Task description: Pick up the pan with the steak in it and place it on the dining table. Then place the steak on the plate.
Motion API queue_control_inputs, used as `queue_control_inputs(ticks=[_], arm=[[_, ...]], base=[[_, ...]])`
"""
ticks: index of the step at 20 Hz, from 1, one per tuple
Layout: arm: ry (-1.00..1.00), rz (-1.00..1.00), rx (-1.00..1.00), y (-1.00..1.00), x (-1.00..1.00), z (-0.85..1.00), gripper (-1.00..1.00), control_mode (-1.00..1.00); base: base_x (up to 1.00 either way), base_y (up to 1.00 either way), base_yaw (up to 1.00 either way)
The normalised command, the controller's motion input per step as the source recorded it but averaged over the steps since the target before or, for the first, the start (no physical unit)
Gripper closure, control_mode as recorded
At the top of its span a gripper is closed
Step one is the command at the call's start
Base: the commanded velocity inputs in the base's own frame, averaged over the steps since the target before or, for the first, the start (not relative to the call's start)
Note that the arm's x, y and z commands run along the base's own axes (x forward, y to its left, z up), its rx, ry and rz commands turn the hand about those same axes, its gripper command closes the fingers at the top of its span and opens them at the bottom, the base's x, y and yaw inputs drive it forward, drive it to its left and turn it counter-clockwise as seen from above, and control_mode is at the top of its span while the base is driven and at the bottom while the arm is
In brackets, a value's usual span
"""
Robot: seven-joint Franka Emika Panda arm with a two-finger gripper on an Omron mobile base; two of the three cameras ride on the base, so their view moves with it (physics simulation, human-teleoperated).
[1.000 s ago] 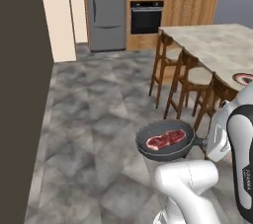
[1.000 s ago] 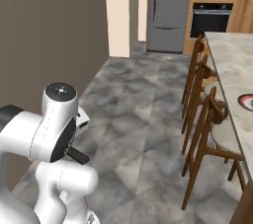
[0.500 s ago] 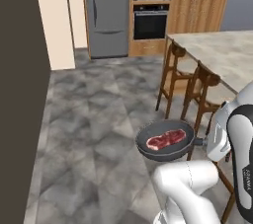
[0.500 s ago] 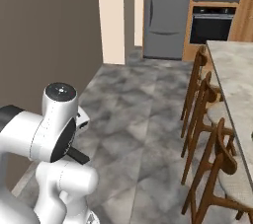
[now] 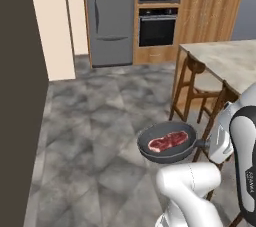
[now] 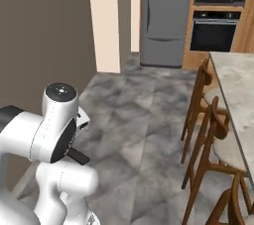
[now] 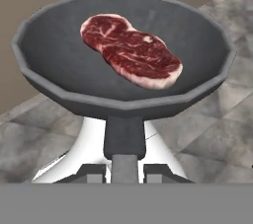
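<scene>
The dark pan (image 5: 150, 152) hangs level above the floor in front of the robot's body, with the red steak (image 5: 168, 141) lying flat in its middle. My gripper (image 5: 206, 144) is shut on the end of the pan's black handle (image 5: 199, 143), on the pan's right side. In the hand view the pan (image 7: 54, 55) is close up, the steak (image 7: 131, 50) sits slightly right of centre, and the gripper (image 7: 124, 171) clamps the handle (image 7: 124, 136). The dining table (image 5: 227, 58) with its pale stone top stands to the right (image 6: 238, 85). The plate is out of view.
Wooden stools (image 5: 192, 78) (image 6: 203, 100) line the table's near side. A grey fridge (image 5: 110, 16) and a built-in oven (image 5: 157, 26) stand at the far wall. A dark wall (image 5: 20, 96) closes the left side. Grey stone floor lies open between.
The whole picture has shifted, so the camera has moved: table and stools slid right and the plate left the view. The pan and steak keep their place at the arm.
</scene>
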Motion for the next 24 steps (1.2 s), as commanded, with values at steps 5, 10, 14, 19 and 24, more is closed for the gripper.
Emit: queue_control_inputs(ticks=[5, 10, 14, 19, 24], arm=[[0.0, 0.0, 0.0, 0.0, 0.0, 0.0, 1.0, 1.0], [0.0, 0.0, 0.0, 0.0, 0.0, 0.0, 1.0, 1.0], [0.0, 0.0, 0.0, 0.0, 0.0, 0.0, 1.0, 1.0], [0.0, 0.0, 0.0, 0.0, 0.0, 0.0, 1.0, 1.0], [0.0, 0.0, 0.0, 0.0, 0.0, 0.0, 1.0, 1.0]], base=[[0.97, 0.12, -0.09], [0.27, -0.03, -0.33], [0.0, 0.0, -0.5], [0.0, 0.0, -0.5], [0.0, 0.01, -0.5]])
